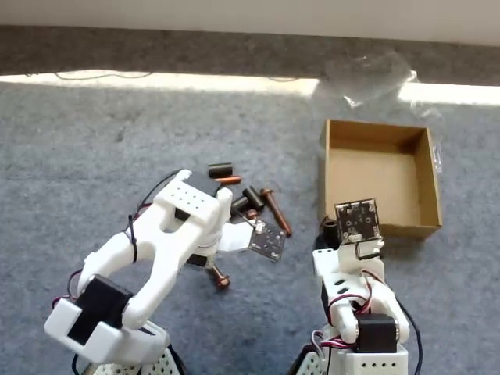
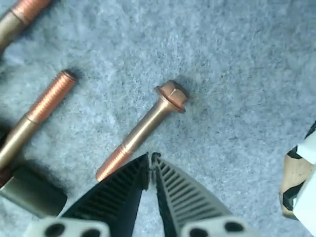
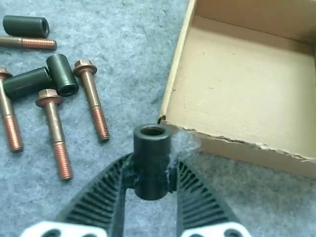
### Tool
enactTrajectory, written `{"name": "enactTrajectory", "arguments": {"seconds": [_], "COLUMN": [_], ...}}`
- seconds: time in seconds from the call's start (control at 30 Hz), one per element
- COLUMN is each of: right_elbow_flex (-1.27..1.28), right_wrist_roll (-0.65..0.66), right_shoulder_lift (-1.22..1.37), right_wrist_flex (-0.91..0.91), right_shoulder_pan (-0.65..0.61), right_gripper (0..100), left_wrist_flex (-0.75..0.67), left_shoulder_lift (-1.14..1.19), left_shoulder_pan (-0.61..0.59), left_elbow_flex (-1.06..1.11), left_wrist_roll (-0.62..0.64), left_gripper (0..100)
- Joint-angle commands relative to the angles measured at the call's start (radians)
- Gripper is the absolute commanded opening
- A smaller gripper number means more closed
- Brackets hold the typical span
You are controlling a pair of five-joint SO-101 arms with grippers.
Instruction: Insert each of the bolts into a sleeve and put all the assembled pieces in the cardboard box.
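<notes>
**Sleeve gripped in the right jaws at the box wall; left jaws closed on nothing beside a bolt**

Right side. The right jaws are clamped on a dark sleeve (image 3: 151, 160), with one ribbed finger pressed on each side. The sleeve's bore faces the wrist camera. It is outside the cardboard box (image 3: 237, 143), just beside the near wall and close to a corner. The box floor shows plain brown card.

Left side. The left jaws are closed tip to tip with nothing between them. The tips sit just beside the threaded end of a copper-coloured bolt (image 2: 143, 128). This bolt lies flat on the grey tabletop (image 2: 237, 74), hex head pointing away from the tips. I cannot tell whether the tips touch the thread.

Farther out, left wrist view. A second bolt (image 2: 42, 113) lies near the first, roughly parallel to it. A third bolt (image 2: 19, 17) is at the corner. A loose sleeve (image 2: 29, 195) lies on its side near the jaws.

High view. The pile (image 1: 246, 195) of bolts and sleeves lies on the tabletop between the two arms, outside the box. The left arm (image 1: 156, 250) leans over the pile's near side. A clear plastic bag (image 1: 375, 78) lies beyond the box.
</notes>
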Motion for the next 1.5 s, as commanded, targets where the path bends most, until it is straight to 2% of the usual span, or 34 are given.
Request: {"name": "enactTrajectory", "arguments": {"seconds": [0.0,0.27,0.53,0.83,1.33,1.47], "right_elbow_flex": [-0.008,-0.008,-0.008,-0.008,-0.008,-0.008], "right_wrist_roll": [-0.009,-0.005,-0.005,-0.003,-0.003,-0.003], "right_shoulder_lift": [-0.008,-0.008,-0.010,-0.010,-0.010,-0.010], "right_wrist_flex": [-0.028,-0.030,-0.031,-0.031,-0.033,-0.033], "right_shoulder_pan": [0.013,0.013,0.013,0.013,0.013,0.013], "right_gripper": [0.4,0.4,0.4,0.4,0.4,0.4], "left_wrist_flex": [0.005,0.005,0.003,-0.213,-0.215,-0.147], "left_shoulder_lift": [0.016,0.025,0.027,0.027,0.015,0.013], "left_shoulder_pan": [0.013,0.022,0.111,0.136,0.131,0.131], "left_elbow_flex": [-0.039,-0.113,-0.111,0.019,-0.005,-0.048], "left_wrist_roll": [-0.063,-0.064,-0.066,-0.066,-0.061,-0.061], "left_gripper": [10,11,11,11,11,11]}}
